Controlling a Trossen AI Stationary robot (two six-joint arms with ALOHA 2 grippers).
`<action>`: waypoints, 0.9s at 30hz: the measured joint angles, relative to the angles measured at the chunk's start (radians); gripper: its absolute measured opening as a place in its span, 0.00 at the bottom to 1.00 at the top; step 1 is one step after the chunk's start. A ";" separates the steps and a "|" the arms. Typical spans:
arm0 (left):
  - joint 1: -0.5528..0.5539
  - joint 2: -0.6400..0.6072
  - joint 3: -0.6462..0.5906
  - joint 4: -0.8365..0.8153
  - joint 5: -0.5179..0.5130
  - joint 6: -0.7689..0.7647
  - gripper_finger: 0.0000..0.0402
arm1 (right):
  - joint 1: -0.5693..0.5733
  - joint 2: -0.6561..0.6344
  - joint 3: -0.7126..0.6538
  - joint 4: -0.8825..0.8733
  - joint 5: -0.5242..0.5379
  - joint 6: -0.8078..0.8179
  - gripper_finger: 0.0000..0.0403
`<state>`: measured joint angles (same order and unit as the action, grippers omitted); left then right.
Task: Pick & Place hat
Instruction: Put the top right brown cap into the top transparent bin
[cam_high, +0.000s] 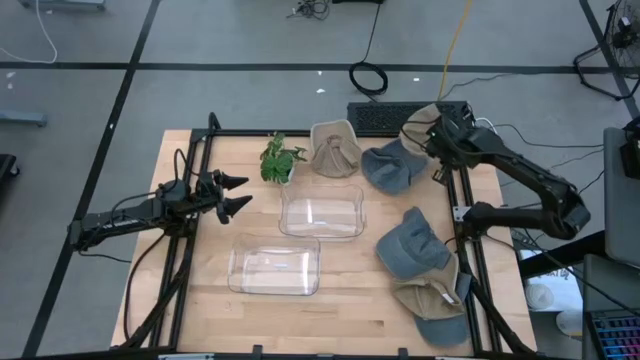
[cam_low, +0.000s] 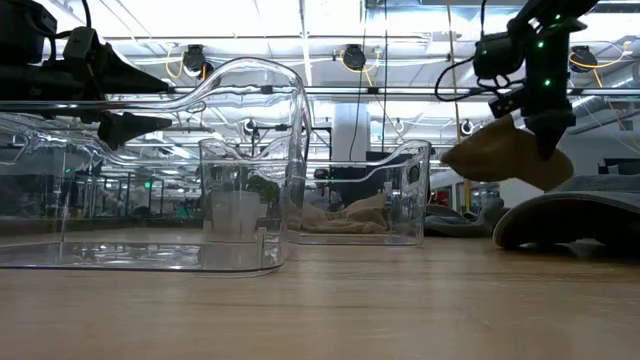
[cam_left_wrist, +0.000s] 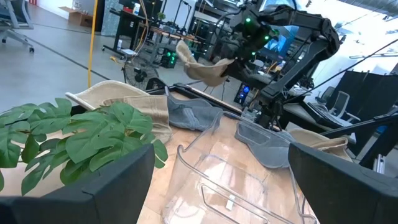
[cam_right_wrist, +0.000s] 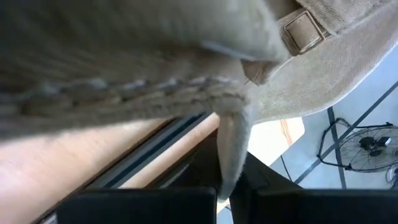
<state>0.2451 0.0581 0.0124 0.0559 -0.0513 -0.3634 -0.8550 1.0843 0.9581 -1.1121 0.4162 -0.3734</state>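
Right gripper (cam_high: 432, 128) is pinched tight on a floppy tan cloth hat (cam_low: 505, 155), which hangs under it, up off the table. Two clear plastic bins (cam_high: 320, 213) sit off to its side. Left gripper (cam_high: 238, 194) waits nearer them, fingers wide apart.

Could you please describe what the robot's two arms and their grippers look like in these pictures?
Both arms are dark, nearly black, built from slim jointed links with black cables looped along them. The left gripper ends in two pointed, tapering black fingers. The right gripper has a bulkier dark wrist; in the low and left wrist views small green lights glow on it. No markings are legible.
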 joint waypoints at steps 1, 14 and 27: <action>0.000 0.000 0.000 0.000 0.000 0.000 0.94 | 0.011 -0.011 0.000 -0.005 0.004 0.016 0.00; 0.000 0.000 0.000 0.000 0.000 0.000 0.94 | 0.219 -0.119 0.012 -0.033 -0.002 0.348 0.00; 0.000 0.000 0.000 0.000 0.000 0.000 0.94 | 0.470 -0.118 0.125 0.178 -0.029 0.619 0.00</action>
<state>0.2455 0.0579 0.0124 0.0559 -0.0512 -0.3634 -0.3846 0.9665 1.0828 -0.9340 0.3874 0.2460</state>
